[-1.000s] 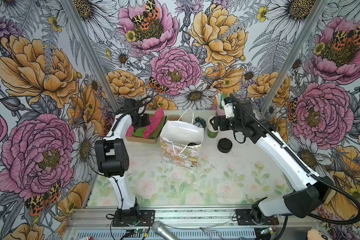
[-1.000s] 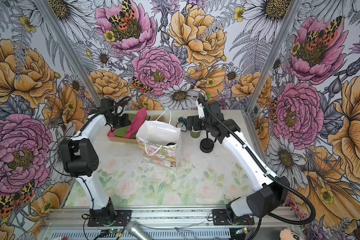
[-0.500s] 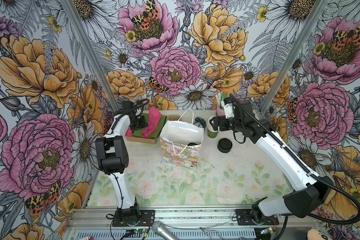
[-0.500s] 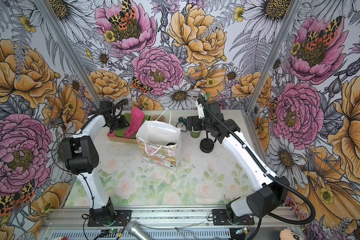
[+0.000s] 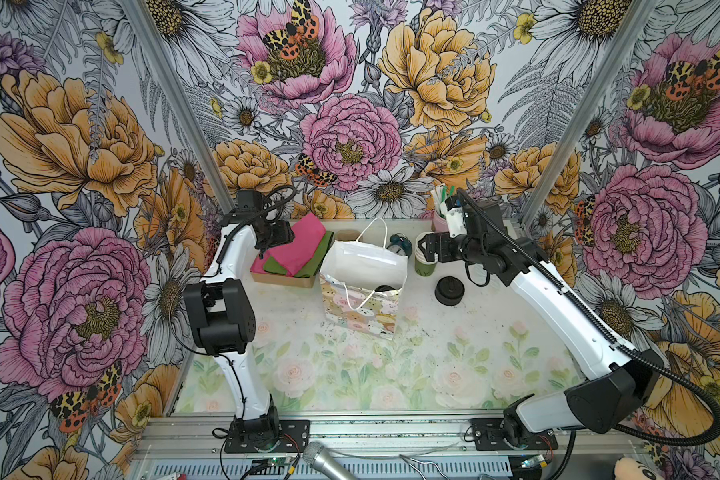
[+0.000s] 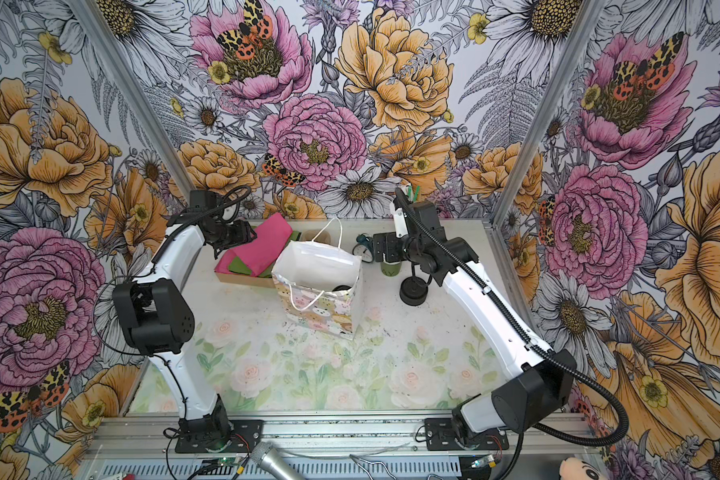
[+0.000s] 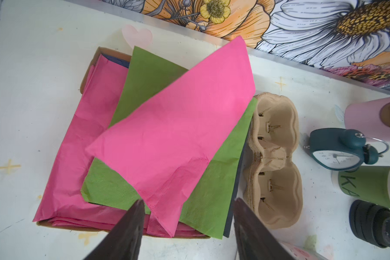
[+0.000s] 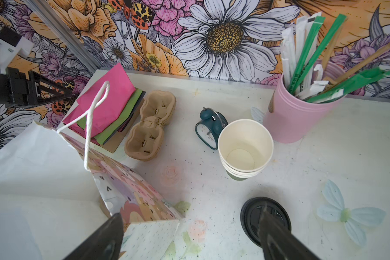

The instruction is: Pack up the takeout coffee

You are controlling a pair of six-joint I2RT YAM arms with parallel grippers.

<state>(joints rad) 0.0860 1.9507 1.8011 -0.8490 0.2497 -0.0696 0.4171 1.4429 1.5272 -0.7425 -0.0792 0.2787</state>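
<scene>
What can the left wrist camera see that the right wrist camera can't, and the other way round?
Only the left wrist view shows the letters on the side of the green cup. Only the right wrist view shows the straws standing in the pink holder, and the empty inside of the top paper cup. Both show the pink and green tissue paper, the cardboard cup carrier, the teal alarm clock and the pile of black lids.

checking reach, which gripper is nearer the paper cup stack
Right. The right gripper hangs close by the paper cup stack; the left gripper is past the gift bag, over the tissue paper.
</scene>
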